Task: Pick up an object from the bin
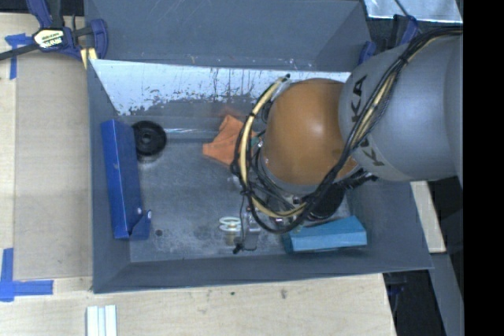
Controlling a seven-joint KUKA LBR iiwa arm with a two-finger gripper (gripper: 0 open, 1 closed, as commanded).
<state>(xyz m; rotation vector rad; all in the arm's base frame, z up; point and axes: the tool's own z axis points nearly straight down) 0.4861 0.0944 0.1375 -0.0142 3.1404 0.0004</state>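
Low toward the front wall of the bin [197, 270], my gripper [246, 238] sits close above the floor. The arm's orange cover [303, 130] bulks over it and hides most of the working end from me. From this angle I cannot tell how the claw stands, wide or narrow, and I see nothing I could honestly call gripped.

Just beside its tip, on the left, lies a small pale glinting thing [230, 226], too small for me to name its kind. It looks to rest on the bin floor, touching the claw or just short of it; I cannot say which. It is the nearest thing to the claw, so I judge it the likeliest pick.

On the other side, close to the front wall, lies a flat blue block [331, 236], partly under the arm's cables. Further back a crumpled orange piece [224, 139] pokes out from behind the cover. A black round disc [148, 139] lies well off to the left, and a long blue bar [120, 173] runs along the left wall.

As for progress, I judge the descent done and the pick itself not yet shown: everything I can see lies on the floor, nothing raised. What is left is to close on one thing, if that is not already so, and lift it clear of the bin.
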